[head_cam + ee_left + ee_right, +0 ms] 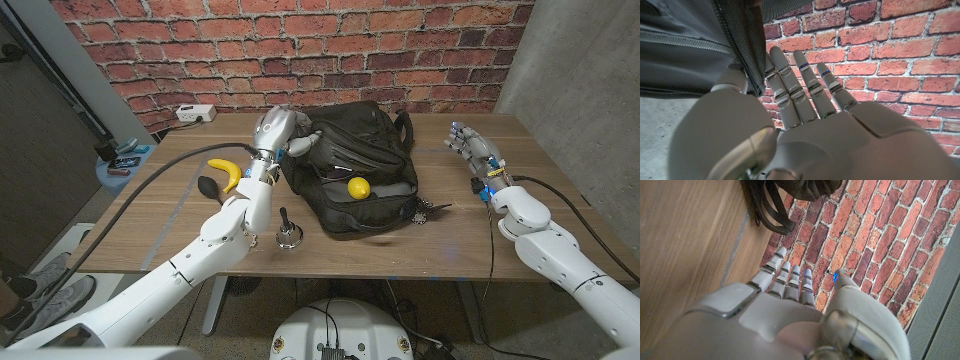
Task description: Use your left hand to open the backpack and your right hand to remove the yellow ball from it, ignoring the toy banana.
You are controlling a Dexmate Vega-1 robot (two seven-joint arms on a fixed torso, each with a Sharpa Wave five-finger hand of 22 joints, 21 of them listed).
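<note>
Backpack [355, 170] is the landmark on the wooden desk [180, 220]: it lies in the middle, black, with its main opening already gaping toward the robot. Inside this opening, near the front edge, the yellow ball [357, 187] is plainly visible. The toy banana [226, 173] lies on the desk to the left of the backpack, beside a small black thing [207, 185] and a little metal bell-like object [287, 236] nearer the robot.

The left hand [278, 132] is at the upper left corner of the backpack, against the fabric. In the left wrist view its fingers [805, 85] are straight and close together, with the bag's zipper edge [747, 55] just beside the thumb; I cannot tell if it really pinches the flap or only presses on it. The right hand [474, 150] stands well apart to the right of the backpack, fingers [790, 277] extended and a little apart, holding nothing.

I judge that the opening step is almost done and the removing step is not begun. The next move calls for the right hand to travel left over the backpack, come down into the opening, and close around the ball, while the left hand keeps the flap back
</note>
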